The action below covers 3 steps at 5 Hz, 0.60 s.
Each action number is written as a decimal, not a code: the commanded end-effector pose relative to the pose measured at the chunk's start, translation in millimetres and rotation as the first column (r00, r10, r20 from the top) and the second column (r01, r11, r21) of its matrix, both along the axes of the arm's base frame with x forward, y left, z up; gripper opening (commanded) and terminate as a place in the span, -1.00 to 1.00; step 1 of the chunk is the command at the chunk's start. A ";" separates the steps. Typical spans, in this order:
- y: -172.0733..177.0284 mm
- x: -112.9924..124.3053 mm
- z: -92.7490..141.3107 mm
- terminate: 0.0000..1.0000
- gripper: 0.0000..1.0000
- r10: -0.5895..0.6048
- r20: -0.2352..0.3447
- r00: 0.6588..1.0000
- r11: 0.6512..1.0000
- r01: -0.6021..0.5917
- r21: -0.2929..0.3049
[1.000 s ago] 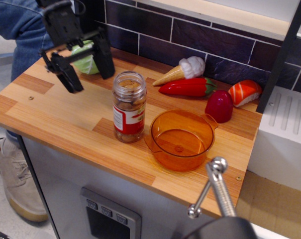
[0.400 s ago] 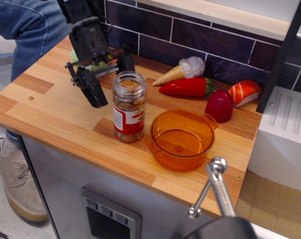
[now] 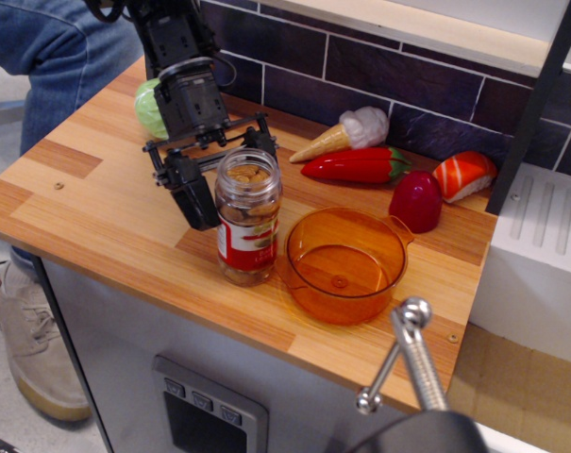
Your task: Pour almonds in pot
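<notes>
The almonds fill a clear jar [image 3: 247, 219] with a red-and-white label, standing open-topped on the wooden counter [image 3: 96, 203]. The translucent orange pot [image 3: 344, 304] sits empty right next to the jar on its right, almost touching it. My black gripper [image 3: 234, 185] comes down from the upper left and is open, its jaws straddling the jar's upper half. The near finger [image 3: 194, 196] stands at the jar's left side. The far finger [image 3: 260, 142] is behind the jar's rim and partly hidden. I cannot tell whether the fingers touch the jar.
Toy food lies along the tiled back wall: a green cabbage [image 3: 149, 109], an ice cream cone [image 3: 346, 134], a red chili [image 3: 356, 165], a dark red rounded toy [image 3: 415, 200], a salmon sushi [image 3: 464, 175]. A white rack [image 3: 535, 245] stands right. A person's leg [image 3: 40, 47] is far left.
My gripper has moved right and down from the counter's back left to straddle the jar. The jar has shifted slightly toward the front edge. The pot has not moved.
</notes>
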<state>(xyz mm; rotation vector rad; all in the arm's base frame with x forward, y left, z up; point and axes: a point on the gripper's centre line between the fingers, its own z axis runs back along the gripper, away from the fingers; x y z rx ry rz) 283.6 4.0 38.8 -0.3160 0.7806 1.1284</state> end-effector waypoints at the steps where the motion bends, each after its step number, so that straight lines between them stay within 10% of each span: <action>1: 0.0 8.8 20.0 -1.00 -1.00 0.057 0.053 0.997 0.998 -0.058 0.005; 3: -7.0 38.2 67.8 -1.00 -1.00 0.002 0.353 0.936 0.982 -0.069 0.177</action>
